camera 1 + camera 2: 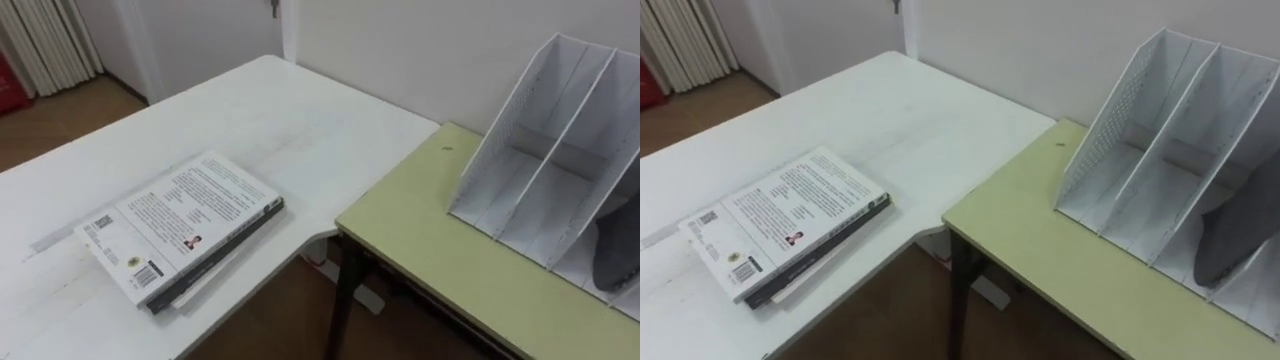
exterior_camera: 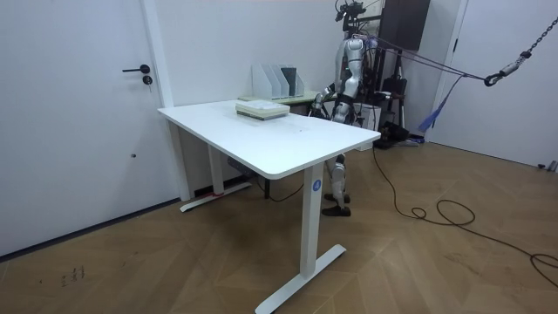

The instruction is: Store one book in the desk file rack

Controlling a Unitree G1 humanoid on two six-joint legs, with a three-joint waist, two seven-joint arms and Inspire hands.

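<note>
Top book (image 1: 180,222) looks stiff, light, glossy, best pinched along its right spine edge; state of the hands (image 2: 322,101) cannot be told

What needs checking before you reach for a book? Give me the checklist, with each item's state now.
1. The stack of books lies flat on the white table, near its edge: ok.
2. The top book has nothing on it: ok.
3. The file rack stands upright on the green desk: ok.
4. The rack's two left compartments are empty: ok.
5. The next compartment is free: not ok, a dark object sits in it.
6. The top book lies loose from the one below: cannot tell.
</note>
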